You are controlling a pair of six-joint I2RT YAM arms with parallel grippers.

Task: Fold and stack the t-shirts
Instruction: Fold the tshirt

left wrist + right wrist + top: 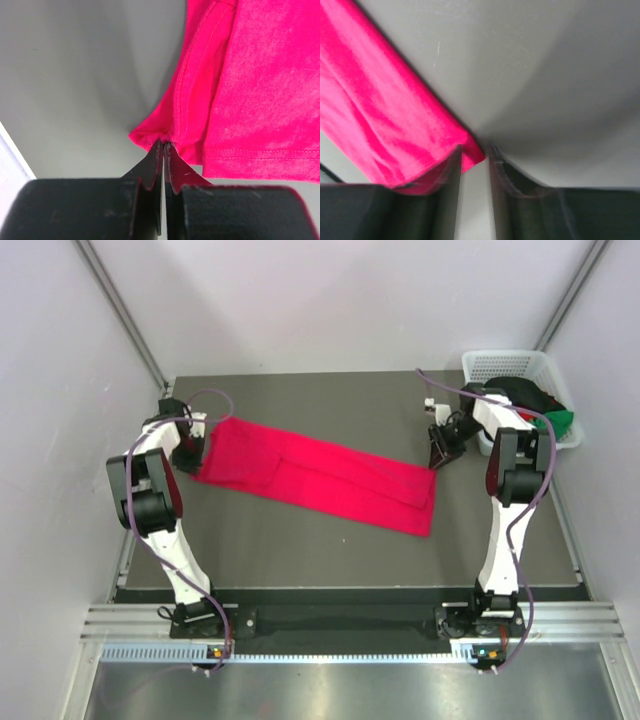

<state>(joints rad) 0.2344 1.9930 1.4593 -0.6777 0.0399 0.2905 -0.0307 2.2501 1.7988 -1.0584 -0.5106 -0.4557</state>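
grey table [300, 560] | white walls [330, 300] | left tool [163, 144] clamped on pink t-shirt [320, 475] | right tool [475, 150] apart

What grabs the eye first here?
A crimson-pink t-shirt folded into a long strip lies diagonally across the dark table. The left hand pinches its left corner; the right hand sits open at the opposite corner. A white basket holding green cloth stands at the far right.

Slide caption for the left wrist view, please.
Left hand pinched shut on a hemmed corner of the crimson-pink t-shirt.
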